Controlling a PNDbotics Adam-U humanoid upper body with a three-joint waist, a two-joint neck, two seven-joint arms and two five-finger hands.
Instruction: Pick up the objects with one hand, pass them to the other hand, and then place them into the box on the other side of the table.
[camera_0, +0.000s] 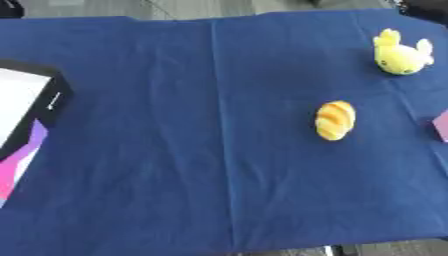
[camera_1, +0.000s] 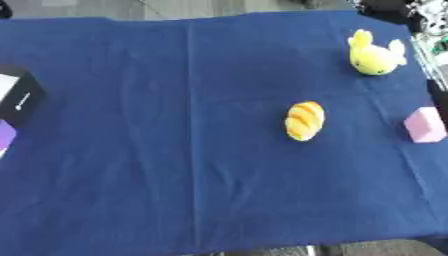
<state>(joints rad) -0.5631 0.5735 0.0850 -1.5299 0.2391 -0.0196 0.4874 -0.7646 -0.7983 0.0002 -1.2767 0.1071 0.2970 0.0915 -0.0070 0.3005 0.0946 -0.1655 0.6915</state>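
Observation:
A yellow plush toy lies at the far right of the blue tablecloth. An orange-and-yellow striped bread-shaped toy rests right of the middle. A small pink block sits near the right edge. The box, black-edged with a white inside and pink and purple side panels, stands at the left edge. The right hand shows at the top right in both views.
The blue cloth covers the whole table, with creases running front to back. Grey floor shows beyond the far edge. The right hand shows at the far right corner.

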